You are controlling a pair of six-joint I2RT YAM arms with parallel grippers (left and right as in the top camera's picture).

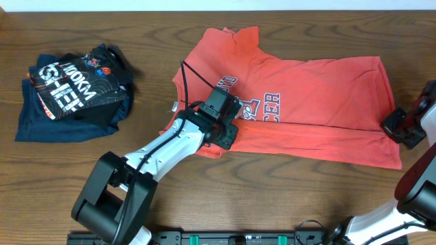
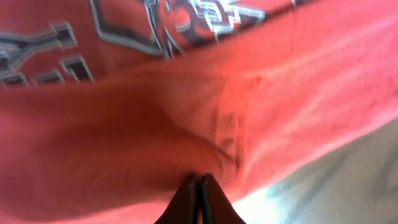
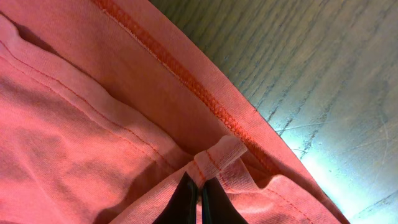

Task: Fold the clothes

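Note:
The clothes, a coral-red short-sleeved shirt with dark-and-white chest lettering, lie flattened across the middle and right of the table. My left gripper sits at the shirt's near-left edge, just below the lettering. In the left wrist view the left gripper is shut, with a pucker of red cloth pinched at its tips. My right gripper is at the shirt's right edge. In the right wrist view the right gripper is shut on a small fold of the stitched hem.
A pile of navy and black garments with white lettering lies at the far left. Bare wooden table shows in front of the shirt and to its right. The left arm reaches in from the near left.

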